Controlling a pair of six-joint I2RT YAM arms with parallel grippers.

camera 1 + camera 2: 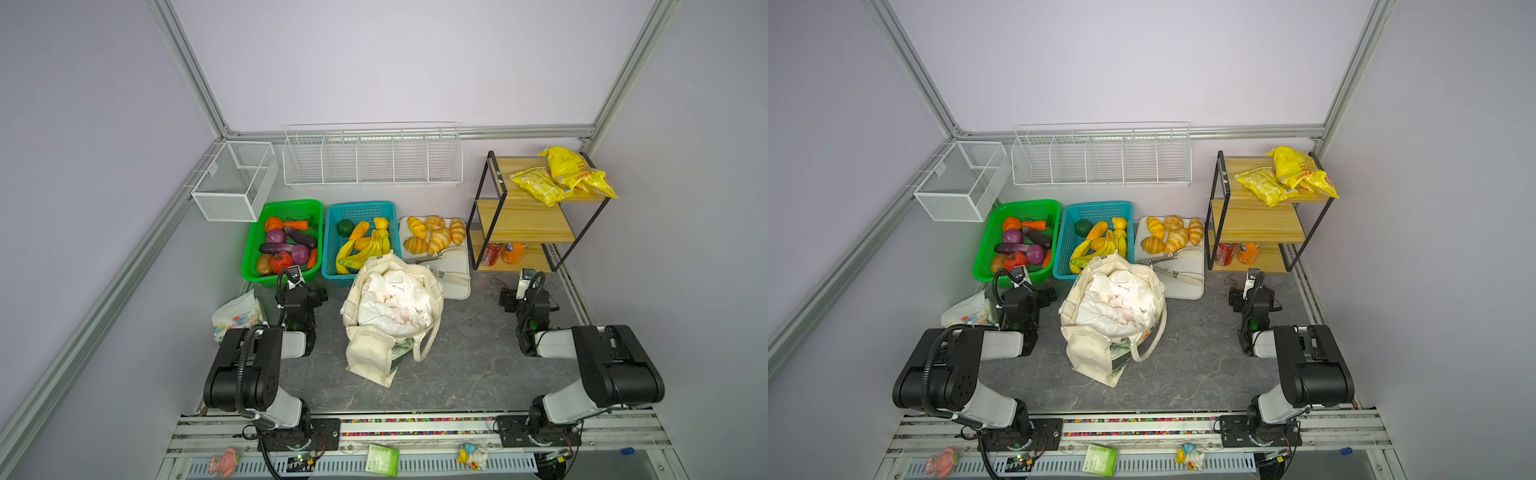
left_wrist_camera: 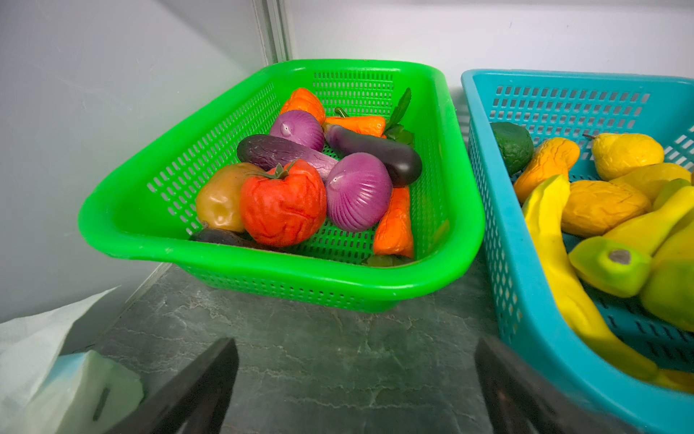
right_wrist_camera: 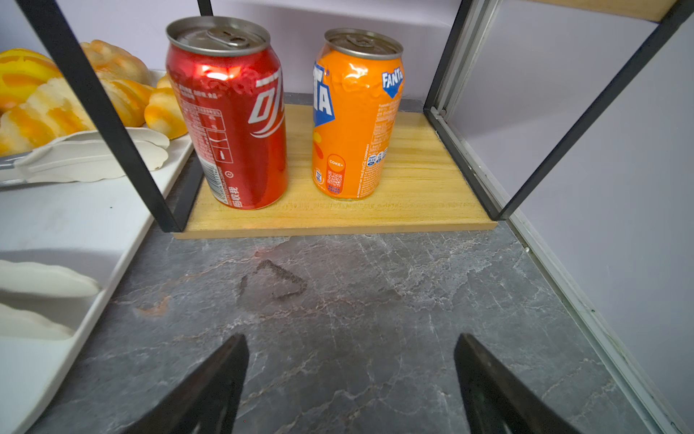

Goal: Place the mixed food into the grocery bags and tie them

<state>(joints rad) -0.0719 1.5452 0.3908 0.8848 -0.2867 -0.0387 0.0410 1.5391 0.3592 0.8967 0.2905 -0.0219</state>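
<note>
In both top views a cream canvas tote (image 1: 374, 353) (image 1: 1096, 353) slumps in the middle of the table, mouth up. A crumpled white plastic bag (image 1: 395, 305) (image 1: 1117, 305) fills its opening. Orange and yellow toy fruits (image 1: 365, 243) (image 2: 601, 203) lie in the blue basket (image 1: 332, 232) behind the tote. My left gripper (image 2: 356, 340) hovers open and empty over bare tabletop in front of the green basket (image 2: 263, 263). My right gripper (image 3: 351, 336) is open and empty too, over the table in front of the shelf's bottom board.
The green basket (image 1: 251, 249) holds toy vegetables. A small printed white bag (image 1: 237, 311) lies beside the left arm. A white tray (image 1: 457, 286) carries croissants and tongs. The wooden shelf (image 1: 523, 222) bears yellow packets (image 1: 569, 174) and two cans (image 3: 233, 112).
</note>
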